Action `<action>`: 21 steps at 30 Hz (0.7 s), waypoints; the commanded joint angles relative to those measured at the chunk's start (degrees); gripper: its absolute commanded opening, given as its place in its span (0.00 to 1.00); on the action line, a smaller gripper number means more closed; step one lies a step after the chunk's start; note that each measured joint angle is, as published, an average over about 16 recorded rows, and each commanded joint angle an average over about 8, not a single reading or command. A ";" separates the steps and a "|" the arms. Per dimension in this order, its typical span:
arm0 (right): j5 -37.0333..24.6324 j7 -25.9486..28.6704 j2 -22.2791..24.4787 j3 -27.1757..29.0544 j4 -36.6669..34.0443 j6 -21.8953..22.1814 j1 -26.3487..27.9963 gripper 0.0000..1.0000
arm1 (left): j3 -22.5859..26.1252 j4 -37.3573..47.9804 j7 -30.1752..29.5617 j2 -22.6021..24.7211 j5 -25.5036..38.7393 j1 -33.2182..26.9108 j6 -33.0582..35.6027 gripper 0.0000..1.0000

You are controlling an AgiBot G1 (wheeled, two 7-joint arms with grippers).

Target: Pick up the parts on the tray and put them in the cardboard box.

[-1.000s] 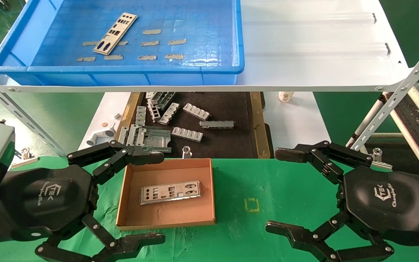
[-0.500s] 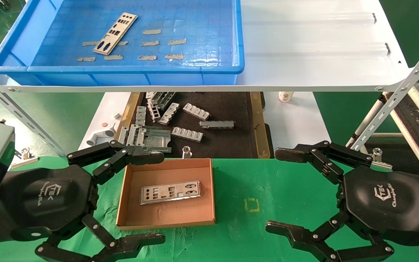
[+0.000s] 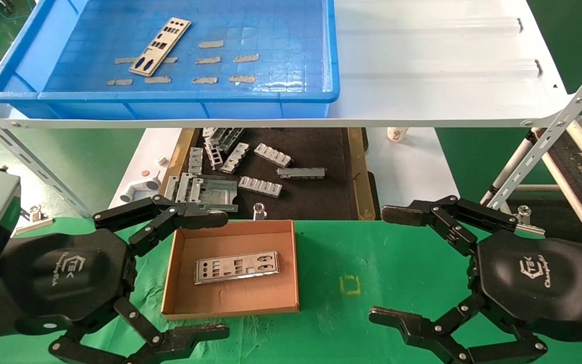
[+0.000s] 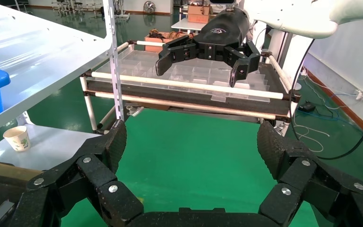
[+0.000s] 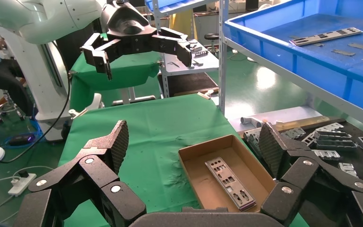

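One silver part point(image 3: 160, 46) lies in the blue tray point(image 3: 185, 96) on the white shelf, at the far left. Another part point(image 3: 236, 267) lies flat inside the cardboard box point(image 3: 233, 308) on the green cloth. My left gripper point(image 3: 220, 275) hovers at the box's left side, open and empty. My right gripper point(image 3: 383, 265) hangs open and empty to the right of the box. In the right wrist view the box point(image 5: 189, 158) and its part point(image 5: 230, 182) show between my open fingers, with the tray point(image 5: 283, 52) and its part point(image 5: 326, 36) beyond. The left wrist view shows only green cloth between the fingers point(image 4: 113, 142).
Several grey tape scraps point(image 3: 207, 59) lie on the tray floor. Below the shelf, a dark tray point(image 3: 356, 172) holds grey ribbed bracket pieces point(image 3: 271, 154). A paper cup point(image 3: 397, 134) stands right of it. A yellow square mark point(image 3: 350, 284) sits on the cloth.
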 commanded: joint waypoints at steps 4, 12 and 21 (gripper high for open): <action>0.00 0.00 0.00 0.00 0.00 0.00 0.00 1.00 | 0.00 0.00 0.00 0.00 0.00 0.00 0.00 1.00; 0.00 0.00 0.00 0.00 0.00 0.00 0.00 1.00 | 0.00 0.00 0.00 0.00 0.00 0.00 0.00 1.00; 0.00 0.00 0.00 0.00 0.00 0.00 0.00 1.00 | 0.00 0.00 0.00 0.00 0.00 0.00 0.00 1.00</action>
